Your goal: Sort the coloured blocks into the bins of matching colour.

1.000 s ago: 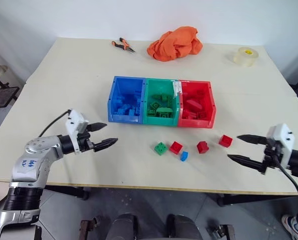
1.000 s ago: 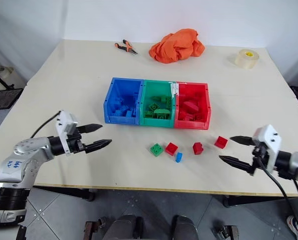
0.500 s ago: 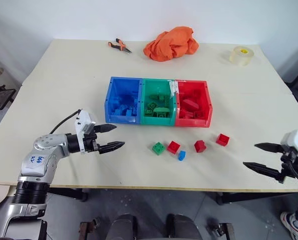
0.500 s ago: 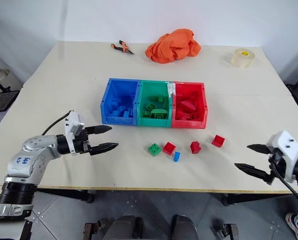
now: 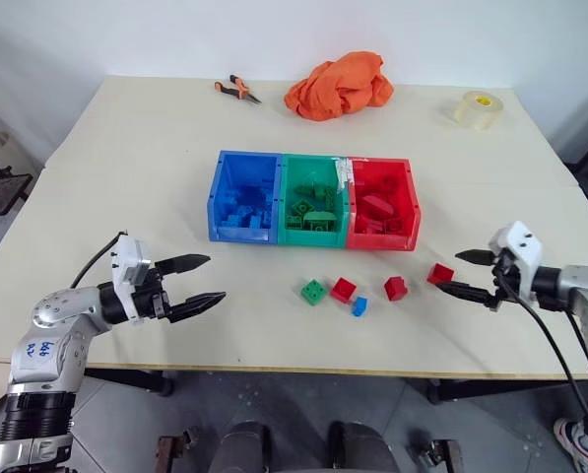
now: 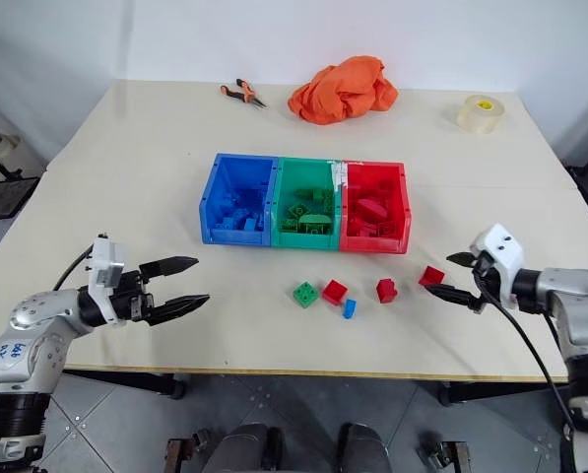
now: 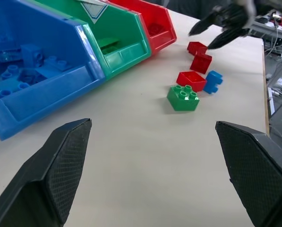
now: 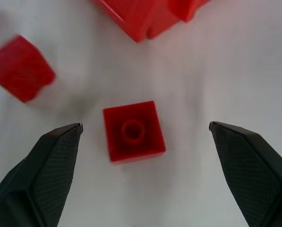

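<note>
Several loose blocks lie in front of the bins: a green block (image 5: 314, 292), a red block (image 5: 344, 289), a small blue block (image 5: 359, 306), a second red block (image 5: 396, 288) and a third red block (image 5: 440, 274). The blue bin (image 5: 242, 234), green bin (image 5: 313, 237) and red bin (image 5: 382, 240) stand side by side, each holding bricks. My right gripper (image 5: 451, 272) is open just right of the third red block (image 8: 133, 131), which lies between its spread fingers without touching them. My left gripper (image 5: 217, 277) is open and empty, well left of the blocks.
An orange cloth (image 5: 338, 86), pliers (image 5: 236, 90) and a clear tape roll (image 5: 477, 108) lie at the far side of the table (image 5: 126, 177). The table's front edge runs just below both grippers.
My right gripper has come in from the table's right edge up to the rightmost red block. My left gripper has drawn back a little toward the left. Blocks and bins have not moved.
</note>
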`<act>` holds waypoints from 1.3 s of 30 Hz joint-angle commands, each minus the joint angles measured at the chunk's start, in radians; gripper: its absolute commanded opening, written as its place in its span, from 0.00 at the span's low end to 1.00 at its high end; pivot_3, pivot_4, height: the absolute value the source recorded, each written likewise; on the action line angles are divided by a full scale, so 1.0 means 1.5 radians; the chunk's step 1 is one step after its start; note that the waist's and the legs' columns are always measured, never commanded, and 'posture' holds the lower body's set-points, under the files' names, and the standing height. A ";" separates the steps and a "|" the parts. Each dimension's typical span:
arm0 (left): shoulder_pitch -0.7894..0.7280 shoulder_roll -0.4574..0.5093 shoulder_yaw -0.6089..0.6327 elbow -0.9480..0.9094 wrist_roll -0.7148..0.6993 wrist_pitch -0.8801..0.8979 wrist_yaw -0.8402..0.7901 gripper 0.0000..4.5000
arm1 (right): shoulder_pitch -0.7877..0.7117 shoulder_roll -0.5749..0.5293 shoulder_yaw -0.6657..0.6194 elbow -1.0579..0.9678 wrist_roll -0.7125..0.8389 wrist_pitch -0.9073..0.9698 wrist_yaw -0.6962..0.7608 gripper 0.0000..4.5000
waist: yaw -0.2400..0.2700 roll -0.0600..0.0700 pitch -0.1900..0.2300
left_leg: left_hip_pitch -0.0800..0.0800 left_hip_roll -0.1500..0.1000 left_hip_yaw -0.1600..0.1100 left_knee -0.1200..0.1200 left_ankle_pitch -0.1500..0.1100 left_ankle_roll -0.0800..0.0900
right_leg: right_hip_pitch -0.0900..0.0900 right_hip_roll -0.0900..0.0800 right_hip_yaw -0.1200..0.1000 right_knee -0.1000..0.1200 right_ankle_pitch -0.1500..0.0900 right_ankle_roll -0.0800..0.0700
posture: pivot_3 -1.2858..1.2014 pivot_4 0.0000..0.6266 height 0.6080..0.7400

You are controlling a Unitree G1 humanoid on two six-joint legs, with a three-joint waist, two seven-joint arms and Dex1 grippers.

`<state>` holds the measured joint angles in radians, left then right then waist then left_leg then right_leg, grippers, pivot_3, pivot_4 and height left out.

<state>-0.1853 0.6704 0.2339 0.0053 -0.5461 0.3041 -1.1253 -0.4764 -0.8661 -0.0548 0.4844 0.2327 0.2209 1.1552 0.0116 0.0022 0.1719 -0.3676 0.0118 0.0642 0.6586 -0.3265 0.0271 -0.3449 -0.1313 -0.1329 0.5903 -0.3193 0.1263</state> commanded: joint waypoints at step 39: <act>0.018 -0.032 0.015 -0.051 -0.022 -0.041 0.023 1.00 | -0.343 0.177 0.060 0.201 -0.086 -0.093 -0.105 0.78 | -0.010 0.000 0.000 | -0.001 -0.001 -0.002 0.001 0.000 0.000 | -0.001 0.000 0.001 0.003 0.000 0.000 | 0.52 0.24 1.00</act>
<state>-0.1728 0.6277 0.2358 -0.0221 -0.5535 0.2491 -1.1006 -0.9683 -0.5835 0.0569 0.7860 0.1035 0.1155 0.9979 -0.0039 0.0029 0.1718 -0.3699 0.0112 0.0602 0.6599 -0.3269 0.0268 -0.3465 -0.1316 -0.1321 0.5945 -0.3194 0.1260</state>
